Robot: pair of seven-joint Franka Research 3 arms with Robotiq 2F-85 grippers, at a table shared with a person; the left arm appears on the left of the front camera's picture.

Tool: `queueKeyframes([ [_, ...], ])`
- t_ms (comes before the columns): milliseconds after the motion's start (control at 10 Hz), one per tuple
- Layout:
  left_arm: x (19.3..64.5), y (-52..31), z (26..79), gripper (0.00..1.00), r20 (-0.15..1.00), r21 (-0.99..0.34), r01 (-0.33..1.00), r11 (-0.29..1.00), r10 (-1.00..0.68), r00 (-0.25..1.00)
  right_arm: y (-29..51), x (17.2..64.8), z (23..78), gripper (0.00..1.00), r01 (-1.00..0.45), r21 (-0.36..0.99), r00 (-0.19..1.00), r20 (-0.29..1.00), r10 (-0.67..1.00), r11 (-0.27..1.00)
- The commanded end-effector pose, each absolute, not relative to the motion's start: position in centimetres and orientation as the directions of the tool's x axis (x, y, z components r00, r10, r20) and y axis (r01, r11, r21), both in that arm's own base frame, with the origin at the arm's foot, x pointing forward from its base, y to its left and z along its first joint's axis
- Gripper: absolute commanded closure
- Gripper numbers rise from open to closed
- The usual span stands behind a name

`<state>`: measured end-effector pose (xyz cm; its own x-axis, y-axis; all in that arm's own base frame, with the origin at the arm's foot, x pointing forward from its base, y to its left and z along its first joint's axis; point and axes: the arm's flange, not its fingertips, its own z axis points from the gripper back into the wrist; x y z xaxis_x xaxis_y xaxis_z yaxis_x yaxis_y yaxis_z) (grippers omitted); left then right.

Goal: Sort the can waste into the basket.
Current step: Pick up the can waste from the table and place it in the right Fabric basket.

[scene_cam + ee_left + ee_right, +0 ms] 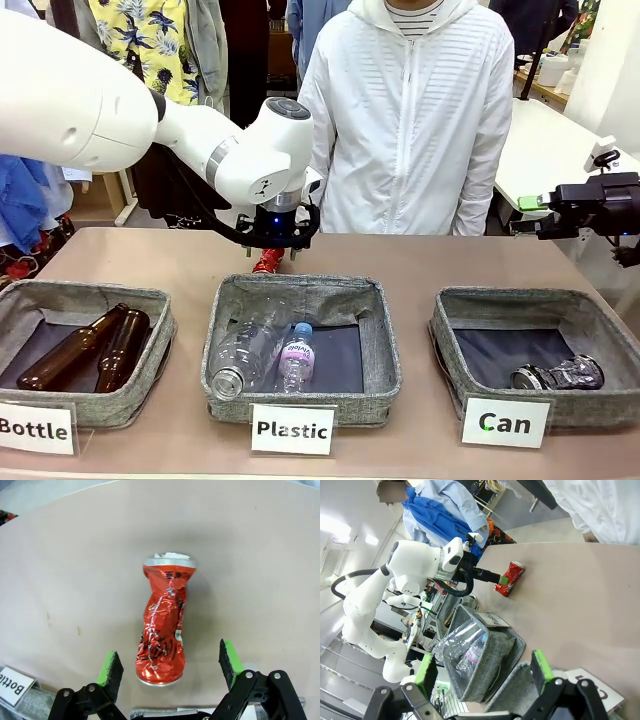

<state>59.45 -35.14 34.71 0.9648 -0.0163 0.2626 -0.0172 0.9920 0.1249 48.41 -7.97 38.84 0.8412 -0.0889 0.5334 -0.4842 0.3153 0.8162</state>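
A crushed red can (162, 625) lies on the table beyond the middle basket, also seen as the red can (268, 262) and the red can (510, 578). My left gripper (274, 244) hangs right over it, open. Its green pads (113, 666) stand on either side of the can's near end without touching it. A dark, silvery crushed can (557, 375) lies inside the grey basket (530, 298) labelled "Can" at the front right. My right gripper (531, 210) hovers open and holds nothing, high at the right edge behind that basket; the right gripper (484, 665) looks across the table.
The middle basket (300, 288), labelled "Plastic", holds clear plastic bottles (262, 355). The left basket (90, 294), labelled "Bottle", holds two brown glass bottles (95, 348). A person in a white jacket (410, 110) stands at the far side, close behind the left gripper.
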Motion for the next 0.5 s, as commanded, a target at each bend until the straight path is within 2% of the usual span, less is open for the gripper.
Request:
queueKeyframes([
  [0, 61.0, -35.5, 34.1, 0.00, 0.310, 0.137, 0.017, 0.990, -0.059, 0.949, -8.1, 48.3, 39.0, 0.00, -0.504, 0.805, 0.832, 0.550, -0.076, 0.312],
  [400, 64.2, -35.1, 32.2, 0.00, 0.272, 0.173, 0.025, 0.985, -0.073, 0.960, -8.1, 48.3, 39.0, 0.00, -0.504, 0.805, 0.832, 0.550, -0.076, 0.312],
])
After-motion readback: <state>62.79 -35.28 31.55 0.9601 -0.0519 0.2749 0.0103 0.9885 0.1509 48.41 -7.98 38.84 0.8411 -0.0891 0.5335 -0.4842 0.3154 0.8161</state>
